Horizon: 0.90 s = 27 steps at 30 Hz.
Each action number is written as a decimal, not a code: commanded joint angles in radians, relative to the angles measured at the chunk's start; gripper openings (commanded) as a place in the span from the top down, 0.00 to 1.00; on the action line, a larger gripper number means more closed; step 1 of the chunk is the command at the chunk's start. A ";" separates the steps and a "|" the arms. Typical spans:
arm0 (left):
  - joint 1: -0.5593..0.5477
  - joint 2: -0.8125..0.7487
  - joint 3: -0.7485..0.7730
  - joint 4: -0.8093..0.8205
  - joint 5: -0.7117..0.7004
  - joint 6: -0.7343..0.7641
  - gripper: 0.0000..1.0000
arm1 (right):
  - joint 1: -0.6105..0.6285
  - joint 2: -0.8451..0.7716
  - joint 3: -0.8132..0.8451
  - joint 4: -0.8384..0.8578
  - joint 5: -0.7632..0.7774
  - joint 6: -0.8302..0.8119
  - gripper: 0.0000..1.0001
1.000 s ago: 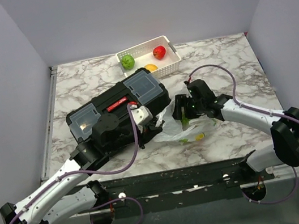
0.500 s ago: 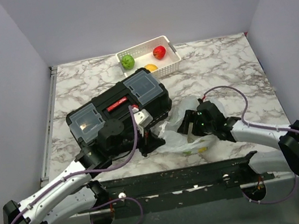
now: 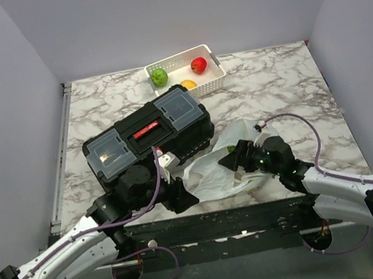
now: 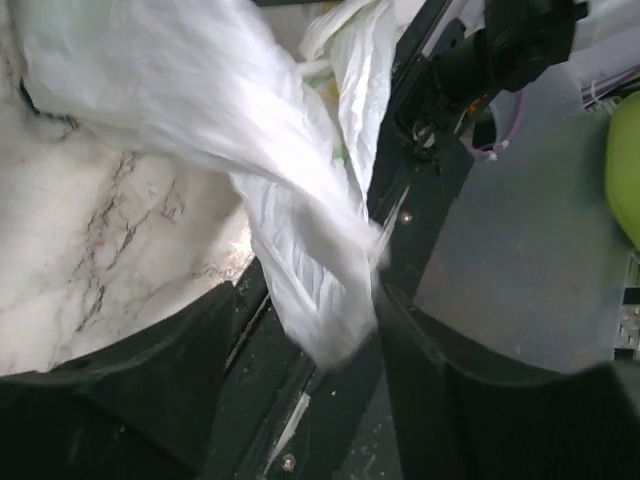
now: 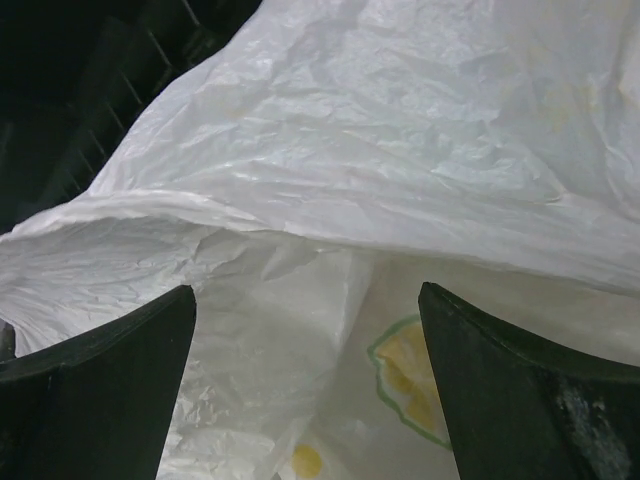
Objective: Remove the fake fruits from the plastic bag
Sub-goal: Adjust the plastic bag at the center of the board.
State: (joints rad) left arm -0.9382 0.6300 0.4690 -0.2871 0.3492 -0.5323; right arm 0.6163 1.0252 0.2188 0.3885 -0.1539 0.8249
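Both arms have drawn back toward the table's near edge, dragging the plastic bag with them; it now lies stretched in front of the black toolbox, toward that box's right end. The left gripper, below the toolbox's middle, is opening its fingers by a twisted end of the bag. The right gripper, right of the toolbox, has its fingers spread wide against the crinkled film, where a yellow lemon print shows. Behind the toolbox, the white basket holds three fruits.
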 commanded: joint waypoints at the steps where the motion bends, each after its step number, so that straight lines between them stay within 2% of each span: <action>1: -0.004 0.003 0.227 -0.153 -0.016 0.129 0.34 | 0.008 -0.035 0.007 0.042 0.003 -0.029 0.05; 6: -0.004 0.151 0.522 -0.283 -0.015 0.262 0.28 | 0.008 -0.049 0.009 0.033 -0.008 -0.043 0.08; 7: -0.004 0.188 0.581 -0.305 -0.025 0.279 0.27 | 0.008 -0.034 0.015 0.050 -0.033 -0.051 0.11; 9: -0.004 0.249 0.665 -0.319 -0.051 0.298 0.25 | -0.012 0.020 0.028 0.119 -0.131 -0.065 0.27; 11: -0.002 0.315 0.723 -0.316 -0.080 0.312 0.21 | 0.010 0.099 0.047 0.194 -0.242 -0.065 0.33; 14: -0.002 0.431 0.809 -0.358 -0.085 0.335 0.21 | 0.058 0.233 0.100 0.250 -0.374 -0.090 0.38; 18: -0.002 0.522 0.799 -0.336 -0.083 0.380 0.21 | 0.180 0.340 0.199 0.147 -0.345 -0.155 0.39; 21: -0.002 0.546 0.777 -0.362 -0.123 0.430 0.20 | 0.183 0.299 0.139 0.198 -0.252 -0.093 0.39; 24: -0.002 0.529 0.722 -0.386 -0.201 0.474 0.20 | 0.184 0.216 0.088 0.178 -0.169 -0.085 0.29; 27: -0.002 0.485 0.650 -0.382 -0.241 0.495 0.18 | 0.183 0.139 0.086 0.036 -0.029 -0.085 0.21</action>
State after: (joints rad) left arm -0.9382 1.1858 1.1904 -0.6369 0.2108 -0.1112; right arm 0.7982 1.2510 0.3210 0.5358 -0.3653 0.7380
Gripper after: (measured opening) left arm 0.808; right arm 0.763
